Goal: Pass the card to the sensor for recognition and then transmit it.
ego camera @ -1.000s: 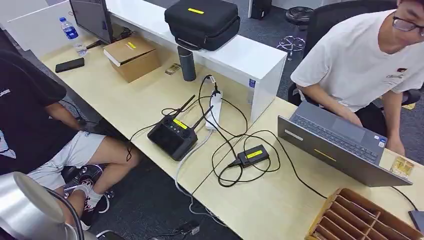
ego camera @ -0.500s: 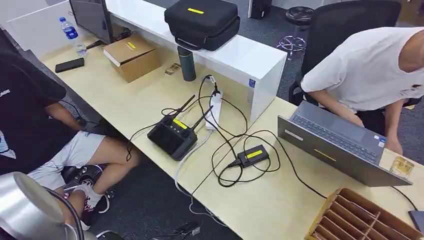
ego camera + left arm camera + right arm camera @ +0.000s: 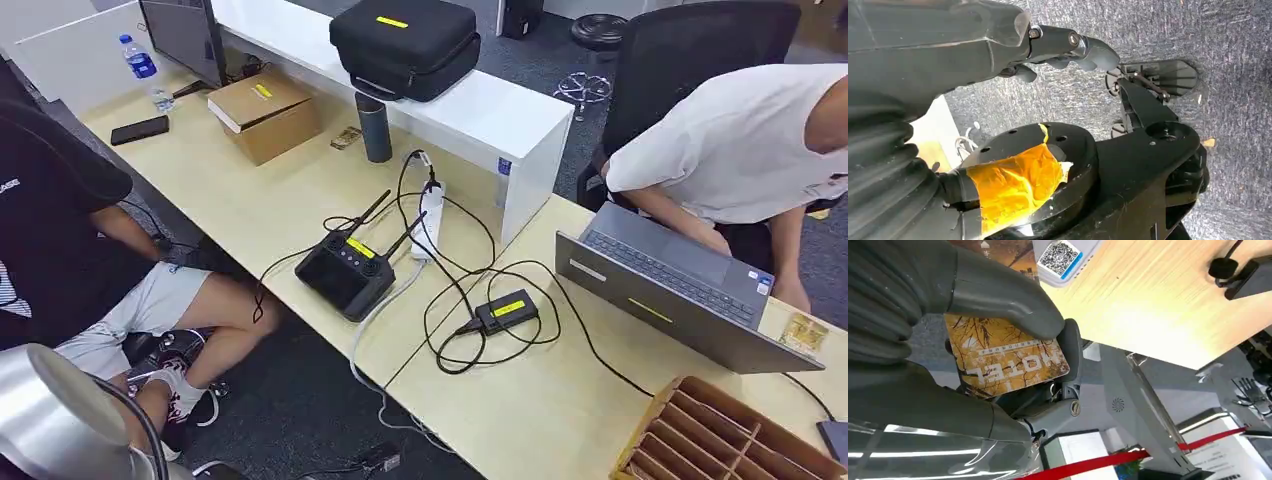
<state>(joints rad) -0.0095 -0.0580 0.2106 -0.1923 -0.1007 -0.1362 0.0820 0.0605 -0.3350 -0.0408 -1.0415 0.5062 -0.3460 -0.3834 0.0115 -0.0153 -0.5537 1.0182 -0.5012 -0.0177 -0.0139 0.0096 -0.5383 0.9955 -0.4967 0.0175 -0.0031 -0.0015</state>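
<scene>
In the right wrist view my right hand [image 3: 990,295] grips a yellow-orange card [image 3: 1008,357] printed with bare trees and the word HOTEL, thumb pressed on its face. Just beyond the card, a white device with a QR code label [image 3: 1064,257] lies on the edge of a light wooden tabletop [image 3: 1148,305]. My left hand [image 3: 998,45] hangs over grey carpet, its dark fingers [image 3: 1088,47] apart with nothing in them. My silver left arm [image 3: 50,420] fills the lower left corner of the head view.
A person in a white shirt [image 3: 740,140] leans over a grey laptop [image 3: 680,300]. Beside the laptop lie a gold card [image 3: 805,331] and a wooden divided box [image 3: 720,435]. A black controller [image 3: 345,270], a small black box with cables [image 3: 505,311] and a seated person in black [image 3: 60,230] are to the left.
The person in the white shirt has bent further to the right, head now out of the picture. The things on the desk have not moved.
</scene>
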